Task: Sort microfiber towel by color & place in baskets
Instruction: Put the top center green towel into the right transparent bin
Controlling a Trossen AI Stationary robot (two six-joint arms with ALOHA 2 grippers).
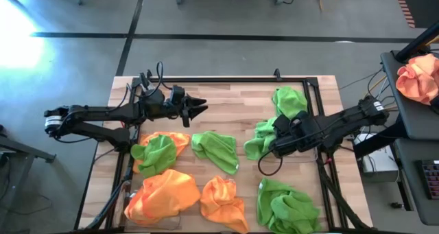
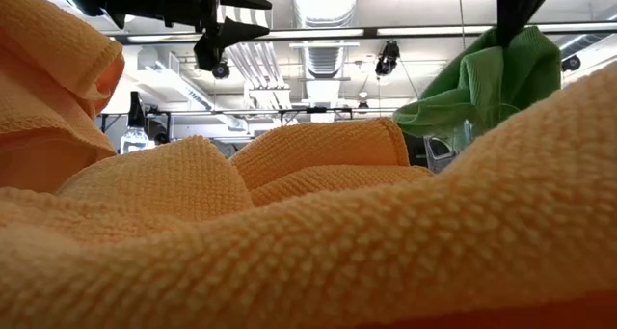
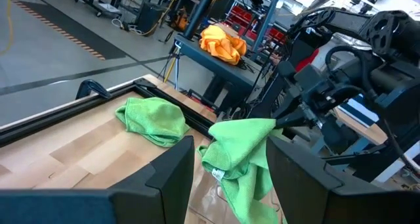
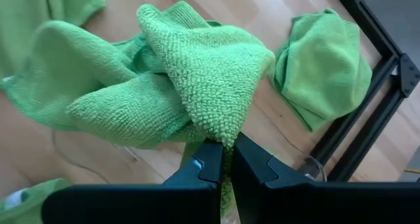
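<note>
My right gripper (image 4: 226, 153) is shut on a lime green towel (image 1: 260, 139) above the table's right middle. It shows hanging in the left wrist view (image 3: 239, 152) and the low view (image 2: 487, 78). My left gripper (image 1: 201, 109) is open, raised over the table's far left part, fingers pointing right at that towel. Other green towels lie at the far right (image 1: 289, 100), in the middle (image 1: 216, 150), on an orange one (image 1: 156, 154) and bunched at the near right (image 1: 287, 206). Orange towels (image 1: 164, 193) (image 1: 223, 203) lie near left. My right gripper pinches a bunched fold of the green towel (image 4: 226, 135) between its two fingertips (image 4: 210, 159); several layers seem gathered there. The fingers come from the table's right, slanting down. The towel hangs slack below and beside the fingers (image 3: 243, 171); its lower end is hidden.
A black frame (image 1: 226, 79) runs along the table's far and side edges. A peach-orange cloth (image 1: 418, 79) lies on a side stand to the right, off the table. Bare wood (image 1: 233, 107) shows at the far middle. The low view is mostly filled by an orange towel (image 2: 289, 242).
</note>
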